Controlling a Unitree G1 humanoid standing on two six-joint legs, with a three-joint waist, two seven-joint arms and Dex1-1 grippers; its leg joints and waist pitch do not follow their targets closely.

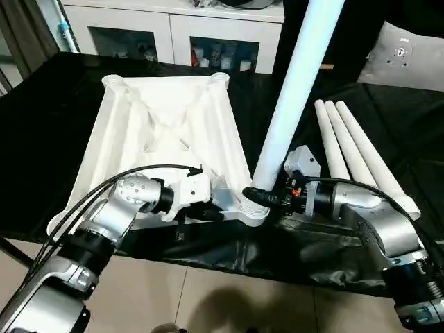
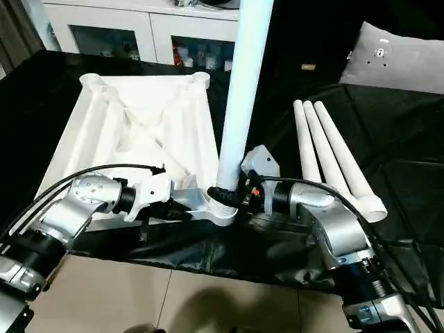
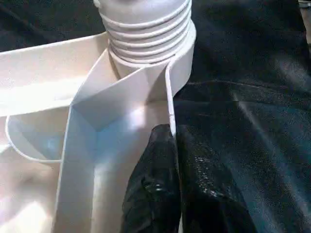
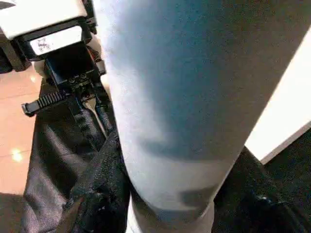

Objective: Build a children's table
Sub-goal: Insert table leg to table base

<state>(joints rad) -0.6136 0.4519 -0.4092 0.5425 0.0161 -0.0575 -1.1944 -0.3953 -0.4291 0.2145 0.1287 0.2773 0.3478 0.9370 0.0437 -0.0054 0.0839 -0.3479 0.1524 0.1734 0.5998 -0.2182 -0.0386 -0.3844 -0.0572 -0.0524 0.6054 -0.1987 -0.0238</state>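
The left gripper (image 3: 171, 145) has its two black fingers (image 3: 155, 189) pressed together on the thin side wall of the white table top (image 1: 166, 125), just beside the near right corner socket (image 1: 253, 211). The right gripper (image 1: 267, 196) clasps the upright leg (image 1: 295, 90) just above its threaded collar (image 3: 146, 34), which sits in that socket. The top lies ribbed side up on the black work table (image 1: 55, 104). Three spare legs (image 1: 354, 149) lie side by side to the right.

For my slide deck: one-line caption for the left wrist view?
Left gripper pinching the tabletop's side wall beside the corner socket, where a leg's threaded collar sits.
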